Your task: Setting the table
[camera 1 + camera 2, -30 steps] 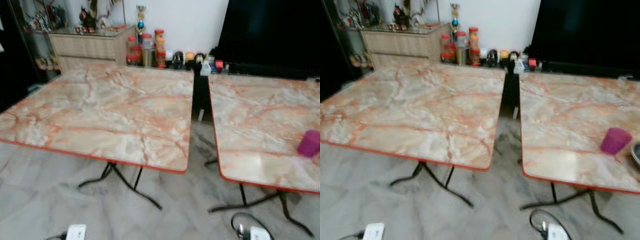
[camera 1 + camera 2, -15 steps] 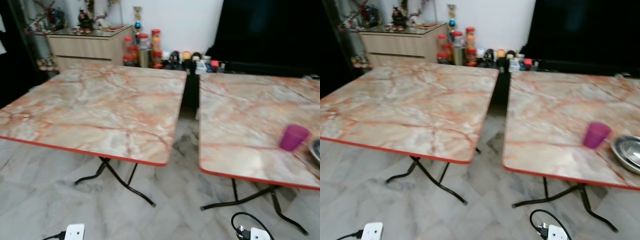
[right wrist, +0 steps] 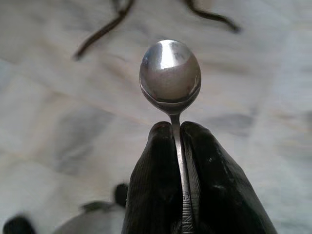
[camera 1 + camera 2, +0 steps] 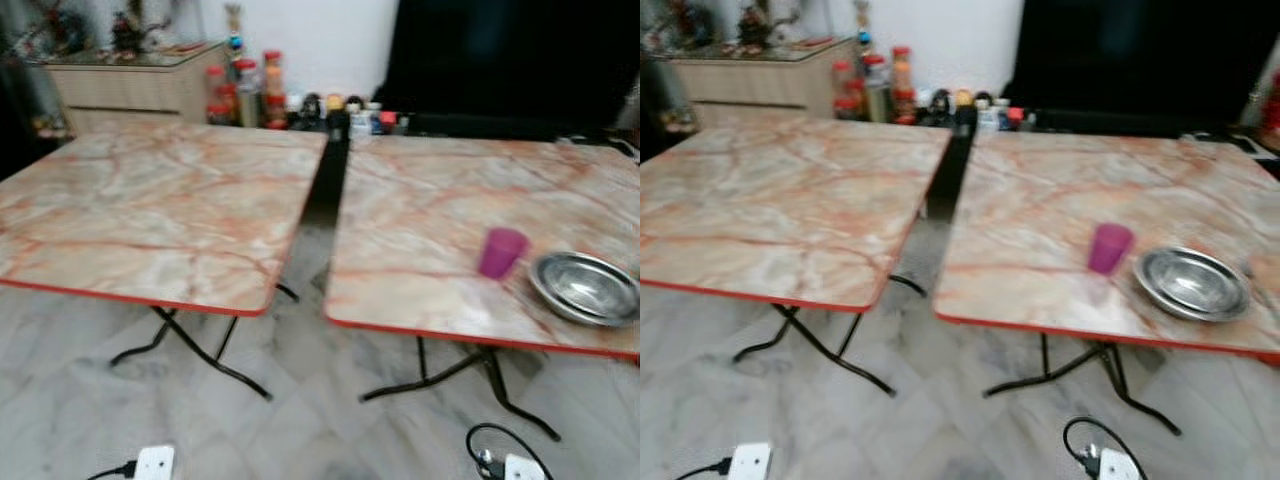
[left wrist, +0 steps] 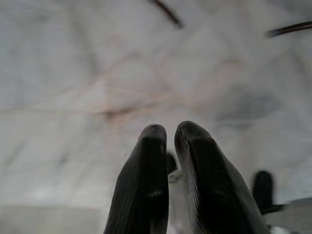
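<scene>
My view has swung right, bringing the bowl [image 4: 585,287] beside the cup [image 4: 501,251] at frame right; my right pincer [image 3: 178,134] is clamped on a spoon [image 3: 170,78] for that table [image 4: 420,215], left pincer [image 5: 170,136] together.

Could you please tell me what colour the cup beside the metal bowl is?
The cup is purple-magenta, clearest in the right eye view, just left of the silver bowl.

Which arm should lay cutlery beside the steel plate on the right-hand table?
Probably the right. The right gripper is shut on a spoon, and the plate and purple cup sit toward the robot's right. The left gripper holds nothing.
</scene>
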You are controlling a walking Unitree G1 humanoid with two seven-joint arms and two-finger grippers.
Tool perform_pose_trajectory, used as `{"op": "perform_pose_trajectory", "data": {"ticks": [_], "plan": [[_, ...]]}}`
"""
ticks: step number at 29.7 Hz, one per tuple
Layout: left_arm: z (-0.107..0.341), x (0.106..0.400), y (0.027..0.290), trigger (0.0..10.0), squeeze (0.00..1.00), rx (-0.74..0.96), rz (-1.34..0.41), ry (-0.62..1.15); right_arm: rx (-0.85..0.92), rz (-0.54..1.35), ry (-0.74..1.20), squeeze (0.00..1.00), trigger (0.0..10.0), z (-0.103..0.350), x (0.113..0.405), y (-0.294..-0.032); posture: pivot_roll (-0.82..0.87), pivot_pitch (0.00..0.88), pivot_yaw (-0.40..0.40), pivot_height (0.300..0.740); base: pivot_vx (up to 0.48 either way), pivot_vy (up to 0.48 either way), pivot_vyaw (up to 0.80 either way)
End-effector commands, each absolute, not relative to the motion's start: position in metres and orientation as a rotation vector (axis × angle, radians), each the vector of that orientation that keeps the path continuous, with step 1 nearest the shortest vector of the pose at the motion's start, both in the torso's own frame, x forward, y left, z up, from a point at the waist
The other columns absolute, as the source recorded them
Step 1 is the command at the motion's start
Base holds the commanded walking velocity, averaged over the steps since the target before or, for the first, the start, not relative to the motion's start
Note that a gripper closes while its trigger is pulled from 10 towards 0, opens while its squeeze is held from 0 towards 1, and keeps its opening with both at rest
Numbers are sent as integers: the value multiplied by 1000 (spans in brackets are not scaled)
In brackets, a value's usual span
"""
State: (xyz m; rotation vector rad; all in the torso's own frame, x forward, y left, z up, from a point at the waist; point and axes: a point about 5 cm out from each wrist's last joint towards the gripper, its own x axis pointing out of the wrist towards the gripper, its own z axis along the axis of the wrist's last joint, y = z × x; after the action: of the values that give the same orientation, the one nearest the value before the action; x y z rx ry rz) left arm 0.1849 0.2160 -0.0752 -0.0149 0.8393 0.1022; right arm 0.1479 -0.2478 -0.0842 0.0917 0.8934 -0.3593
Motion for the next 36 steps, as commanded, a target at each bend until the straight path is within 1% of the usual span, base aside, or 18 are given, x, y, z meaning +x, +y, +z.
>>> {"op": "perform_pose_trajectory", "data": {"ticks": [1, 7, 16, 36], "plan": [[-74, 183, 226, 10000, 0, 1, 124, 843, 106, -353, 872, 0, 10000, -82, 156, -242, -26, 0, -33, 740, 0, -356, 0], [-74, 184, 226, 10000, 0, 3, 121, 841, 122, -353, 862, 0, 10000, -82, 157, -242, -28, 0, -34, 740, 0, -357, 0], [-74, 183, 227, 10000, 0, -2, 127, 842, 93, -338, 881, 0, 10000, -83, 156, -242, -28, 0, -39, 740, 0, -356, 0], [-73, 186, 225, 10000, 0, -1, 117, 835, 87, -322, 887, 0, 10000, -85, 150, -239, -42, 2, -37, 740, 0, -353, 0]]}}
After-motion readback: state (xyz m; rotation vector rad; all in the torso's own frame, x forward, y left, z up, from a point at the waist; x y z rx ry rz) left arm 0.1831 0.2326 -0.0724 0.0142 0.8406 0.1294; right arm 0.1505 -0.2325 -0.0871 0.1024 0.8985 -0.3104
